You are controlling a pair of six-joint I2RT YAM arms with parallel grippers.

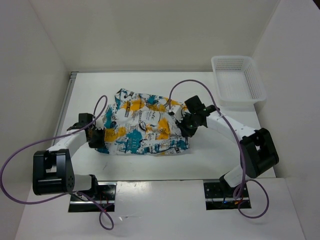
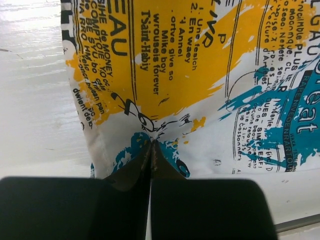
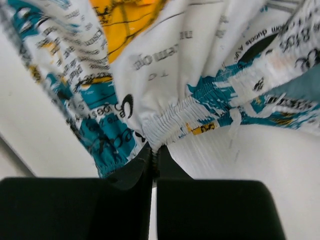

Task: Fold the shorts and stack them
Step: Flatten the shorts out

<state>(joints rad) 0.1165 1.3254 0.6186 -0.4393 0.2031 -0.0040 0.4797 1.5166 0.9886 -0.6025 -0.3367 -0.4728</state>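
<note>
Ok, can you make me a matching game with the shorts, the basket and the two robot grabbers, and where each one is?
Things:
1 shorts
2 white mesh basket
3 left gripper
4 right gripper

Places:
A shut on the gathered elastic band
B at the far right corner of the table
C lying in the middle of the table
D shut on a flat cloth edge below a yellow patch

Pairs: 1-C, 2-B, 3-D, 4-A

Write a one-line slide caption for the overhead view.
Left gripper and right gripper shut on opposite sides of the shorts lying on the table; a basket stands apart, far right.
</note>
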